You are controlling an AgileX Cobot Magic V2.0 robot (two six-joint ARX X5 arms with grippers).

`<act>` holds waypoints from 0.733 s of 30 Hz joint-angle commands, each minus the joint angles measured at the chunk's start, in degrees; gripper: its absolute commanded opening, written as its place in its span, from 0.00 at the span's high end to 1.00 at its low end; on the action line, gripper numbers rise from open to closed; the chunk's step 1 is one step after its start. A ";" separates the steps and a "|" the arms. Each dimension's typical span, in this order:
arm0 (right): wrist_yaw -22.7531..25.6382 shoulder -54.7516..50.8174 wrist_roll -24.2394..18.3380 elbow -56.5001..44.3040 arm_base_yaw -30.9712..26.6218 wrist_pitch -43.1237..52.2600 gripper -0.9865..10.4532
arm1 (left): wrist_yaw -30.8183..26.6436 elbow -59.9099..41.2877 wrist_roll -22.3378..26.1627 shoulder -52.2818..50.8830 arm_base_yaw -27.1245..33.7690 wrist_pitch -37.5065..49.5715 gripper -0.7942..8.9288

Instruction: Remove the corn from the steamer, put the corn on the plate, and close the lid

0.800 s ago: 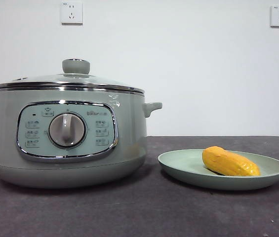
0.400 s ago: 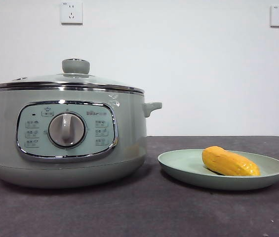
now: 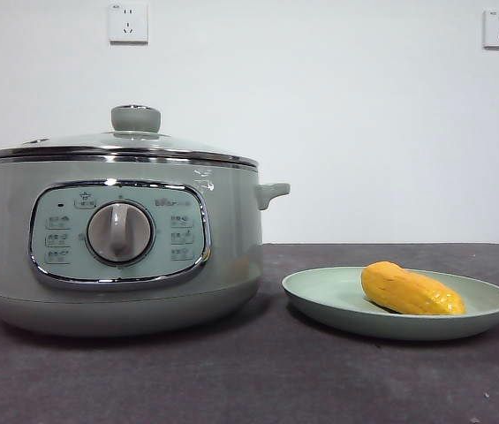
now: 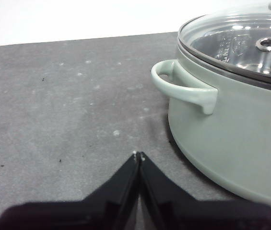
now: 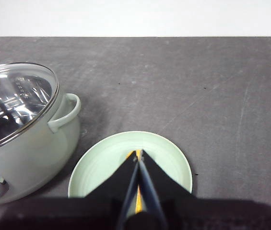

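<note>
The yellow-orange corn lies on the pale green plate to the right of the steamer. The glass lid with its green knob sits closed on the steamer. My left gripper is shut and empty above the dark table, beside the steamer's side handle. My right gripper is shut and empty, high above the plate; its jaws hide most of the corn. Neither gripper shows in the front view.
The dark grey table runs to a white wall with two sockets. The steamer's lid and handle show beside the plate in the right wrist view.
</note>
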 commanded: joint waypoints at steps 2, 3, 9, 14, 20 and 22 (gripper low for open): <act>0.17 -0.04 0.55 -0.35 0.07 0.22 0.91 | 0.09 -0.90 0.11 -0.17 0.24 0.20 0.92; 0.17 -0.04 0.52 -0.35 0.07 0.20 0.91 | 0.09 -0.90 0.11 -0.17 0.24 0.20 0.92; 0.17 -0.04 0.50 -0.35 0.07 0.17 0.91 | 0.09 -0.90 0.11 -0.17 0.24 0.20 0.92; 0.13 -3.58 -6.62 -0.85 -1.57 -1.29 0.91 | 0.09 -0.90 0.11 -0.17 0.24 0.20 0.92; -2.58 -12.24 -8.55 -6.71 -11.63 5.18 0.91 | 0.09 -0.90 0.11 -0.17 0.24 0.20 0.92; -5.49 -14.73 -9.53 -9.62 -15.04 8.22 0.91 | 0.09 -0.90 0.11 -0.17 0.24 0.20 0.92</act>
